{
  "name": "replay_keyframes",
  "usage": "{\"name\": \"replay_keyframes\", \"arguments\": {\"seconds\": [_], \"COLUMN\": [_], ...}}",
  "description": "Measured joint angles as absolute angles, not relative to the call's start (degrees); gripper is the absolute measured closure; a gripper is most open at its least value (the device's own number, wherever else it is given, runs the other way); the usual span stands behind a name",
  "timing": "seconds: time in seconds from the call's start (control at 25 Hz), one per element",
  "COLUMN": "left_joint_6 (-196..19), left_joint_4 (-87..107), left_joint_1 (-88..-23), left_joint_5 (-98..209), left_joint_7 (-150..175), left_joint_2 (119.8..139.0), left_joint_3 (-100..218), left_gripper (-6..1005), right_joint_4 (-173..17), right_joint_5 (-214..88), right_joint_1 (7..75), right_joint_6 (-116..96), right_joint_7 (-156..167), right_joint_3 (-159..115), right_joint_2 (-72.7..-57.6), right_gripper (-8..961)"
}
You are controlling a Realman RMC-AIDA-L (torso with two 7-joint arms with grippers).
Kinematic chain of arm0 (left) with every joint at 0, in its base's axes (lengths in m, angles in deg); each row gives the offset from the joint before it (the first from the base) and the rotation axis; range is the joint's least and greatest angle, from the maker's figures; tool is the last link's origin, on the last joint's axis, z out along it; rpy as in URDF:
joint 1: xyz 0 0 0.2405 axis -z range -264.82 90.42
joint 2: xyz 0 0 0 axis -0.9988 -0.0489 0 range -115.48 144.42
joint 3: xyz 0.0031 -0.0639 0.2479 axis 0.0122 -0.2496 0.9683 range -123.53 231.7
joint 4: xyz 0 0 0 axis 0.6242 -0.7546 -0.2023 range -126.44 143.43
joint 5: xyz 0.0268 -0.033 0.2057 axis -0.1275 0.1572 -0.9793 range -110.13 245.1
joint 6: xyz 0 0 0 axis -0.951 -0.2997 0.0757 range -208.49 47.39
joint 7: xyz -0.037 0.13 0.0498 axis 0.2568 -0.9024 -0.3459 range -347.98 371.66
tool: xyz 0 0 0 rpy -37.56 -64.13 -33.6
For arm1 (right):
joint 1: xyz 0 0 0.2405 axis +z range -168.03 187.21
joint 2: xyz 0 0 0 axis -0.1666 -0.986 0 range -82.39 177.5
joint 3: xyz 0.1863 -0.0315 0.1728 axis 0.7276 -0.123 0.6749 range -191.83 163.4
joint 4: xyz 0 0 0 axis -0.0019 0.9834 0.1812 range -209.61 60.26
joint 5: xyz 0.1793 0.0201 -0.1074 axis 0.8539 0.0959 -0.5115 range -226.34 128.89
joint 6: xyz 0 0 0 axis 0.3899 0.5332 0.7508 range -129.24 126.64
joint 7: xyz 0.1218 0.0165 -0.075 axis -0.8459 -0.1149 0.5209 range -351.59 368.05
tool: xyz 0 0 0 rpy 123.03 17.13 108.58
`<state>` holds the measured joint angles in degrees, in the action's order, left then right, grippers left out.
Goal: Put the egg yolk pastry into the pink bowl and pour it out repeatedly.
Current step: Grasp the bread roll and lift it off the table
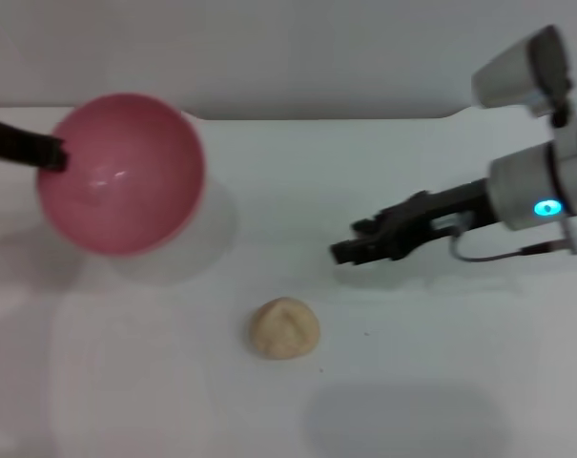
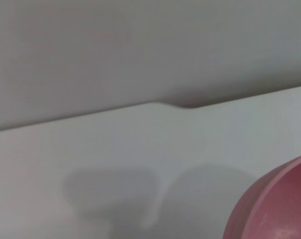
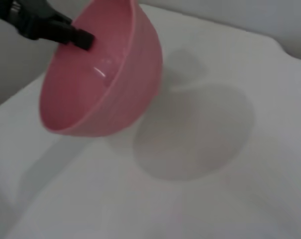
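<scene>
One pastry lies alone on the white bench, near the front and roughly midway between the two arms, touching nothing. It is likely light, soft and crumbly, so a hard squeeze could dent or break it; its matte surface should not slip much. The best hold is probably across its rounded sides, low near the bench, with gentle pressure. It looks small, pale tan and domed, with a faint crease on top, and is far smaller than the bowl. That bowl is round, deep, glossy pink and empty; it is tipped with its mouth turned toward the pastry's side and held off the bench, casting a shadow beneath, well apart from the pastry. It should be light, stiff and a little slippery. The left pincer grips its rim on the left, one dark finger inside the wall, as the right wrist view shows. The right pincer hovers above the bench to the right of the pastry, holding nothing; how far apart its fingers are, I cannot tell for sure.
</scene>
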<state>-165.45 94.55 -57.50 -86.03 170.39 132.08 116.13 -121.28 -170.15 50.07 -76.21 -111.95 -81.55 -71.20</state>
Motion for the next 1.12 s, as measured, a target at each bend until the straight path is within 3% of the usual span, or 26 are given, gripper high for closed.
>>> {"name": "replay_keyframes", "arguments": {"seconds": [0.16, 0.4, 1.12], "left_joint_6": [-170.14, -173.43, -174.06], "left_joint_4": [101.2, 102.99, 102.59], "left_joint_1": [-60.28, -61.31, -60.67], "left_joint_5": [-88.65, -89.33, -89.57], "left_joint_7": [172.12, 172.06, 171.71], "left_joint_2": [132.07, 132.02, 132.14], "left_joint_3": [115.56, 115.3, 117.67], "left_gripper": [1001, 1000, 1000], "right_joint_4": [-115.58, -113.45, -109.03], "right_joint_5": [-167.08, -160.55, -157.38], "right_joint_1": [53.61, 54.85, 54.16], "right_joint_6": [-69.43, -65.5, -63.91], "right_joint_7": [-111.53, -111.19, -111.76], "right_joint_3": [-90.96, -98.58, -104.38], "right_joint_2": [-71.48, -71.62, -71.91], "right_gripper": [404, 255, 264]}}
